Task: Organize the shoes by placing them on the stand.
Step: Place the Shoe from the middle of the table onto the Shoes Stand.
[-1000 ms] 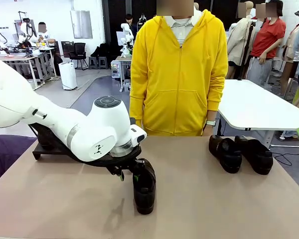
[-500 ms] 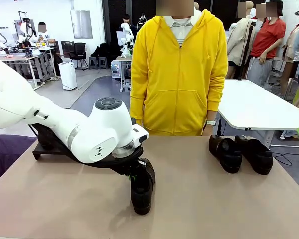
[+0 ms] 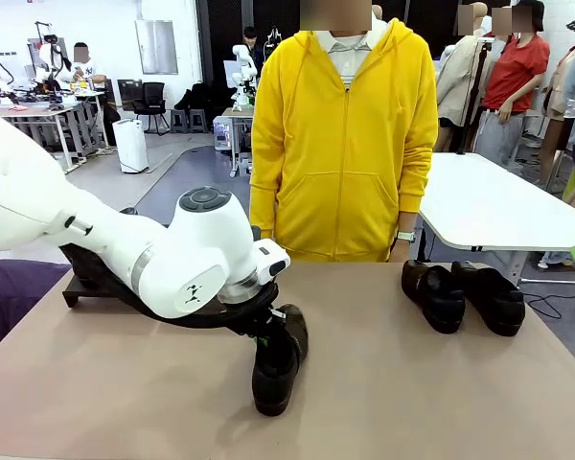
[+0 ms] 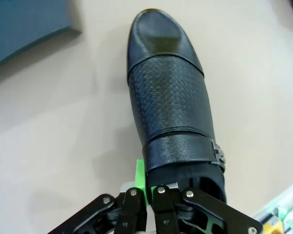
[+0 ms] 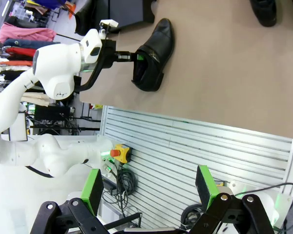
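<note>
Currently in hand: one shoe point(image 3: 276, 369), black slip-on loafer with a glossy rounded toe, a textured vamp and a strap with a small buckle.

Location: middle of the table point(image 3: 412, 402), toward its near edge. The toe points at the far edge and the heel end looks tipped up; whether the sole is fully off the surface cannot be told.

Grip: left gripper point(image 3: 268, 331) is clamped on the rim of the shoe's opening at the heel side, with one green pad against the outside of the collar.

Right gripper point(image 5: 149, 190): jaws spread wide, holding nothing, well away from the shoes.

Handling, as judged: moderate weight, most of it in the sole and heel. The upper is stiff enough to keep its shape, but the collar edge is thin and may flex. The polished leather is likely slippery, so the rim at the heel is a sounder hold than the toe cap. A one-point hold could let the toe swing downward.

Other stock: two more shoes point(image 3: 460, 297) side by side at the far right corner.

Destination: stand point(image 3: 77, 286) at the far left edge, largely behind the left arm.
</note>
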Controlling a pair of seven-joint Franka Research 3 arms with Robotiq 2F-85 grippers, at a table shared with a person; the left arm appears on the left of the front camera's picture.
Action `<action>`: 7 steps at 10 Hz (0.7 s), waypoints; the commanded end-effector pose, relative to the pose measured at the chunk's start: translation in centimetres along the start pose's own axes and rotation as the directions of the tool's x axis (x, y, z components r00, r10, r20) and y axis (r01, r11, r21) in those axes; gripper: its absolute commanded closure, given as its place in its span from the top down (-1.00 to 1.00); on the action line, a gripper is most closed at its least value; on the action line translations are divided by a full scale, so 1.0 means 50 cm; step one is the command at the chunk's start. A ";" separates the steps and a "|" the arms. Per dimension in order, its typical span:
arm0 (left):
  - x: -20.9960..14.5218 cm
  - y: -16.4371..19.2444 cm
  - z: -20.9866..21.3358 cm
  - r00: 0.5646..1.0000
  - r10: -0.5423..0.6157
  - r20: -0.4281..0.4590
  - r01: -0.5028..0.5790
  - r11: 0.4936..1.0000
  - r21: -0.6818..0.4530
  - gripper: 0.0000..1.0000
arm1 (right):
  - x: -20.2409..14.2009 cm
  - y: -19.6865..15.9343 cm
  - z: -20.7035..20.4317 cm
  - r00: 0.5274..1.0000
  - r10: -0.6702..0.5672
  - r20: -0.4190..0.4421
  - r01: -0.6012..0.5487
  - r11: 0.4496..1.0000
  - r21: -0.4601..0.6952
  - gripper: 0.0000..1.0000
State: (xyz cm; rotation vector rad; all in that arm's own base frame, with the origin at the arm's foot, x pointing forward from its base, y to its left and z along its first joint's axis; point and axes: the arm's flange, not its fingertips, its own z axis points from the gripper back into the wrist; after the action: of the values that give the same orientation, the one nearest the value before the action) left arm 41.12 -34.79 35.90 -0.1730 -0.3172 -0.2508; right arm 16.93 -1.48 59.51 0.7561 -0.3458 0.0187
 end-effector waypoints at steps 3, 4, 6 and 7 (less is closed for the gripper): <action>-0.009 0.091 0.212 0.976 -0.199 0.083 0.211 0.959 -0.187 -1.00 | 0.000 0.002 0.001 1.000 0.020 0.003 -0.021 1.000 0.020 1.00; -0.007 0.132 0.257 0.977 -0.172 0.129 0.189 0.973 -0.135 -1.00 | 0.000 0.002 0.001 1.000 0.020 0.003 -0.021 1.000 0.020 1.00; -0.013 0.275 0.366 0.965 -0.150 0.215 0.160 0.987 -0.029 -1.00 | 0.000 0.002 0.001 1.000 0.020 0.003 -0.021 1.000 0.020 1.00; -0.024 0.354 0.421 0.969 -0.124 0.213 0.125 0.992 0.010 -1.00 | 0.000 0.002 0.001 1.000 0.020 0.003 -0.021 1.000 0.020 1.00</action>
State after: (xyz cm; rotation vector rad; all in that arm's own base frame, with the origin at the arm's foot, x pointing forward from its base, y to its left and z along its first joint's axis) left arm 39.19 -16.54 51.80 -0.2505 -0.5249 -0.3748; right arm 16.92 -1.49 59.52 0.7560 -0.3458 0.0184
